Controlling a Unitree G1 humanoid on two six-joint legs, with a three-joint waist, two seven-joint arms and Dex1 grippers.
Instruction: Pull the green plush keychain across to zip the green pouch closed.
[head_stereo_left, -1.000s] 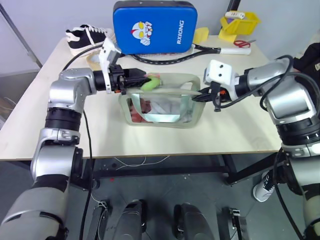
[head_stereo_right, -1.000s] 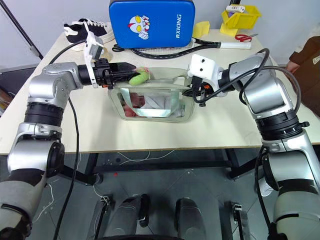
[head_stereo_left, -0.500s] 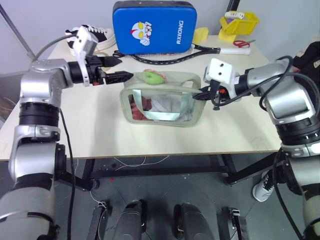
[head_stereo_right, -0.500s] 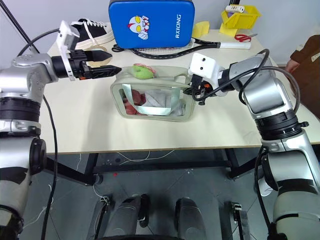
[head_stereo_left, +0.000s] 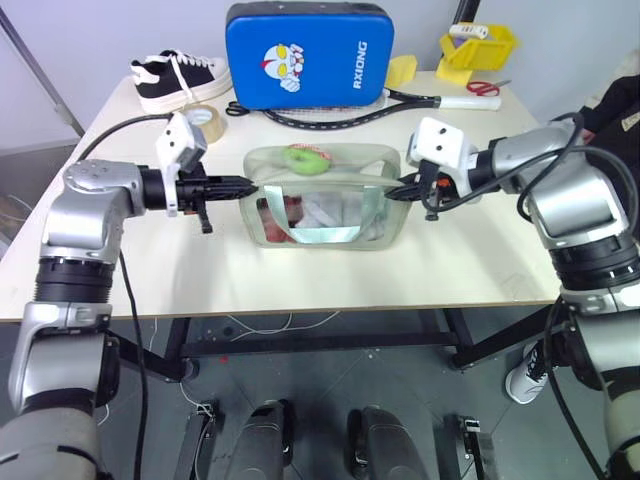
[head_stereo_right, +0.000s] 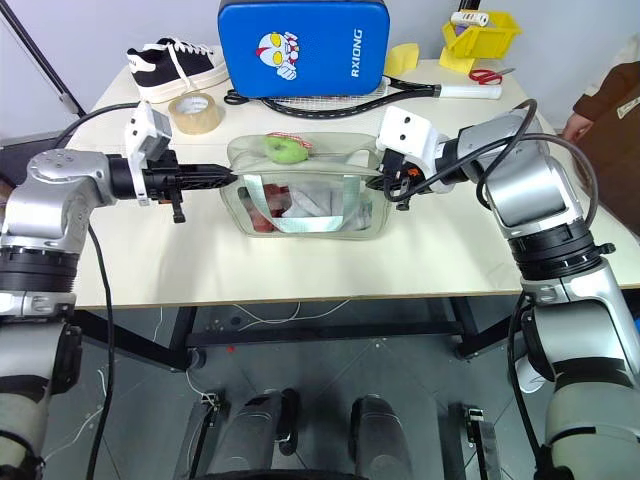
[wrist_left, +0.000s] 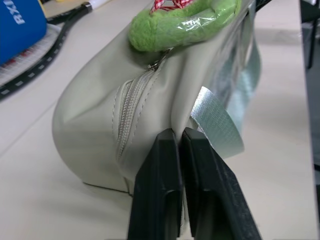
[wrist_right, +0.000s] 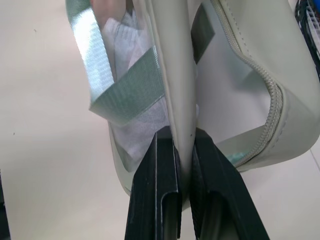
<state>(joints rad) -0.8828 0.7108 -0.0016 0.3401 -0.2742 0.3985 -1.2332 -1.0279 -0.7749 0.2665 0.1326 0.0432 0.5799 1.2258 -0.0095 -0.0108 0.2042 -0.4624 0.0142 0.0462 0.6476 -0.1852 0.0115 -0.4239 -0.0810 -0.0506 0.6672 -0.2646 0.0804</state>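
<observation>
Left gripper (head_stereo_left: 243, 184) pinches the left end of the green pouch (head_stereo_left: 325, 205) at mid-table, the green plush keychain (head_stereo_left: 302, 157) lies on top towards the left, and right gripper (head_stereo_left: 403, 189) clamps the pouch's right edge

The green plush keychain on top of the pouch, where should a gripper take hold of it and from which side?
Grip the green plush keychain across its fuzzy middle, coming down from above. It lies flat on top of the green pouch with open space over it, and both pouch ends are taken: the left gripper is shut at one, the right gripper clamps the other.
</observation>
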